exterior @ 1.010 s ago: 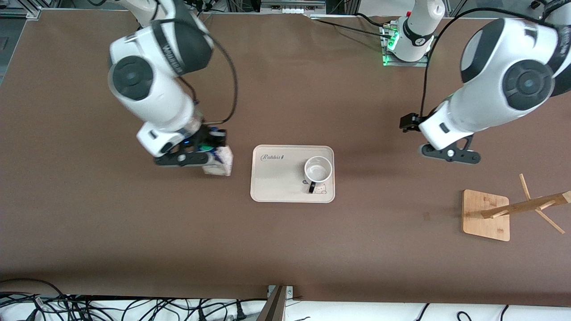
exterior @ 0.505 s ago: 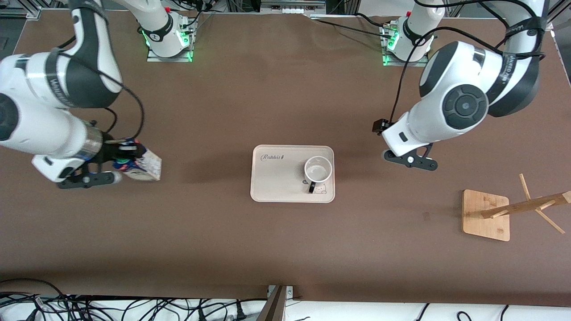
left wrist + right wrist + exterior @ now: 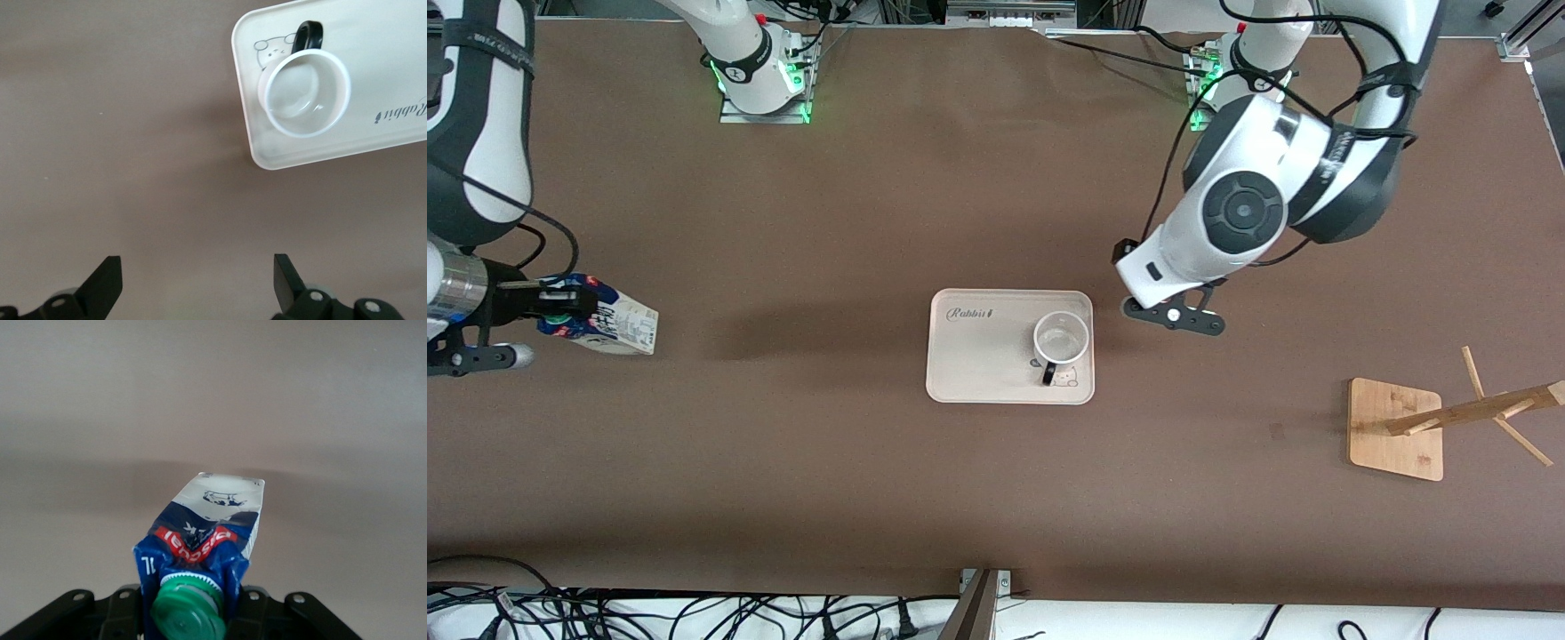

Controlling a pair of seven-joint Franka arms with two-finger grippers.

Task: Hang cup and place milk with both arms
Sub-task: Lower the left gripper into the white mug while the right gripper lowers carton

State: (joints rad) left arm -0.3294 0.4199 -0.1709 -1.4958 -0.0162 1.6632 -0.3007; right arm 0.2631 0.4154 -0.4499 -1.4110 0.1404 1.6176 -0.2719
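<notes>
A wooden rack [image 3: 1436, 425] with slanting pegs stands nearest the front camera, on a square base close to the table edge at the left arm's end. Farther from the camera, at the middle of the table, lies a pale tray [image 3: 978, 356] with "Rabbit" written on it. The cup [image 3: 1061, 340] sits upright on the tray, in the part toward the left arm's end, its black handle pointing toward the front camera; the left wrist view shows it empty [image 3: 305, 93] beside a small bear print on the tray [image 3: 393, 140].

The left gripper [image 3: 1174, 315] hangs over bare table just beside the tray's edge toward the left arm's end, apart from the cup. Its fingers [image 3: 103, 287] are spread wide with nothing between them.

At the table edge on the right arm's end, the right gripper [image 3: 534, 307] is in the air, its fingers closed on the top of the milk [image 3: 609, 322]. The carton is tilted, its base pointing toward the middle of the table. In the right wrist view the green cap [image 3: 189, 613] sits close to the gripper [image 3: 187, 603], the blue and white body [image 3: 210, 520] reaching out over the brown table [image 3: 333, 420].
</notes>
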